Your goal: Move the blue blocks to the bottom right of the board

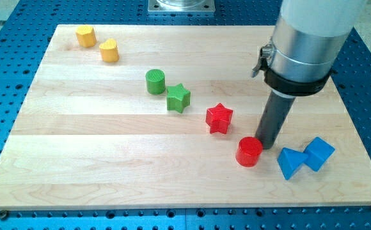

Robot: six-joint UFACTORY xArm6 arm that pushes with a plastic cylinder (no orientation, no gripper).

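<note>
My tip [267,145], bare rod without fingers, touches red cylinder [249,152]; blue blocks [305,158] just right of cylinder. Risk: careless sweep drags cylinder into them.

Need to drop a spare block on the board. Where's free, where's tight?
Free: the wide patch toward the view's bottom left, below the green star and left of the red cylinder. Tight: bottom right, where my tip, red cylinder and blue blocks cluster.
</note>
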